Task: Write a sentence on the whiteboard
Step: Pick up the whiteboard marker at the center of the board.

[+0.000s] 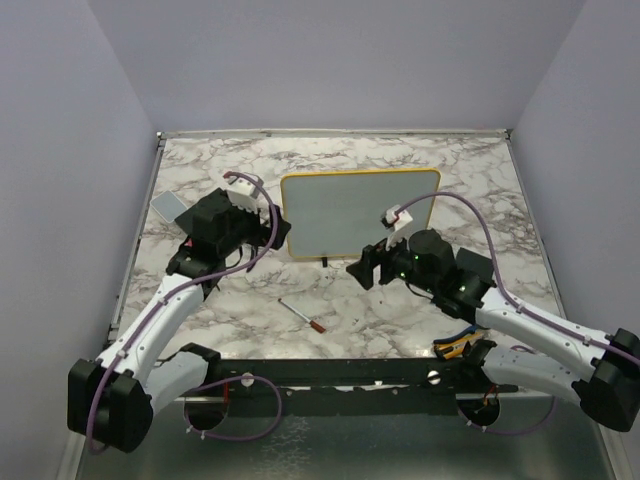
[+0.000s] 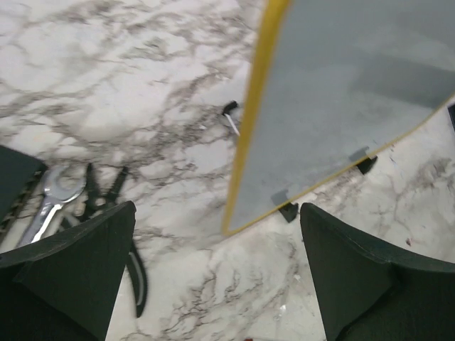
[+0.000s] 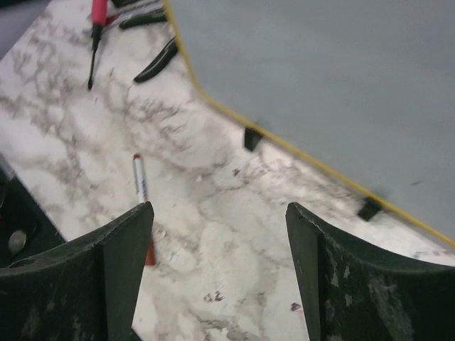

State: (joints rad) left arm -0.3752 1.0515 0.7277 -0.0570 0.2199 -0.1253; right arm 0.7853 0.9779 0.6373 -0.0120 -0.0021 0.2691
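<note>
The whiteboard [image 1: 360, 212] stands upright on the marble table, pale grey with a yellow frame and small black feet. Its face shows no writing in any view; the sentence is not visible. A white marker with a red end [image 1: 302, 316] lies on the table in front of the board, also seen in the right wrist view [image 3: 141, 181]. My left gripper [image 1: 277, 232] is open and empty at the board's left edge [image 2: 245, 142]. My right gripper [image 1: 366, 268] is open and empty just in front of the board, with the marker beside its left finger [image 3: 106, 277].
Black-handled pliers [image 2: 106, 206] and a metal wrench [image 2: 50, 202] lie left of the board, under the left arm. A red screwdriver [image 3: 96, 28] lies near them. A small grey block [image 1: 168, 207] sits at the far left. A small black-and-white piece [image 2: 230, 115] lies by the board's left edge.
</note>
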